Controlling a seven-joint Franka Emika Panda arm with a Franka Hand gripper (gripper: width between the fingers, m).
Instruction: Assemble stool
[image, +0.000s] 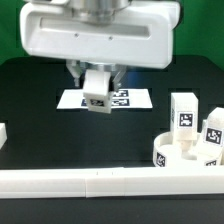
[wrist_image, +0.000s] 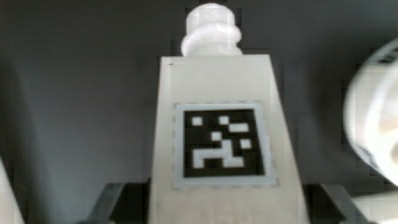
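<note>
My gripper (image: 95, 88) is shut on a white block leg (image: 96, 91) with a black-and-white tag and holds it above the table, in front of the marker board (image: 135, 99). In the wrist view the leg (wrist_image: 219, 120) fills the middle, tag facing the camera and threaded peg (wrist_image: 212, 25) pointing away, with dark fingers (wrist_image: 125, 200) on both its sides. The round white stool disc (image: 180, 157) lies at the exterior view's lower right; its edge shows in the wrist view (wrist_image: 374, 110). Two more tagged legs (image: 184, 114) (image: 214, 133), one upright and one leaning, are on or just behind the disc.
Long white rail bars (image: 100, 183) run along the front edge of the black table. A small white piece (image: 3, 132) sits at the exterior view's left edge. The arm's large white body (image: 95, 35) hangs over the back of the table.
</note>
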